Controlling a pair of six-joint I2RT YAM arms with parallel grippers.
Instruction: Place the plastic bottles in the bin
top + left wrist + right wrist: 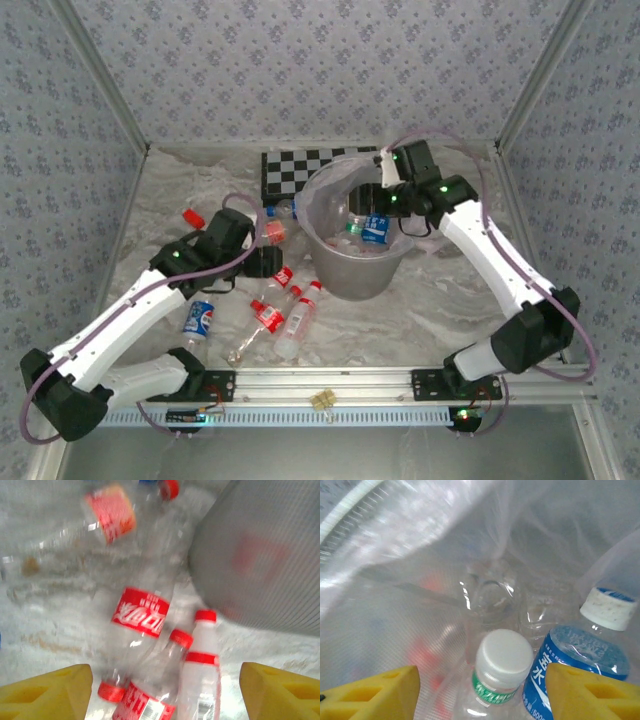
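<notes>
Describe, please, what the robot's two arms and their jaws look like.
The left arm and right arm match: long white shells between chunky black joints and black bases. A lilac cable loops along each, and a small green light glows on each. The jaws are yellow plastic blocks with moulded hollows.

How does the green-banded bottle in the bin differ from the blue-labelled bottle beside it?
The green-banded bottle wears only a narrow green band under its cap; the blue-labelled bottle has a wide blue label with white print. The green-banded bottle's cap is plain white; the blue-labelled bottle's carries blue marks. Both are clear, white-capped and inside the bag-lined bin.
</notes>
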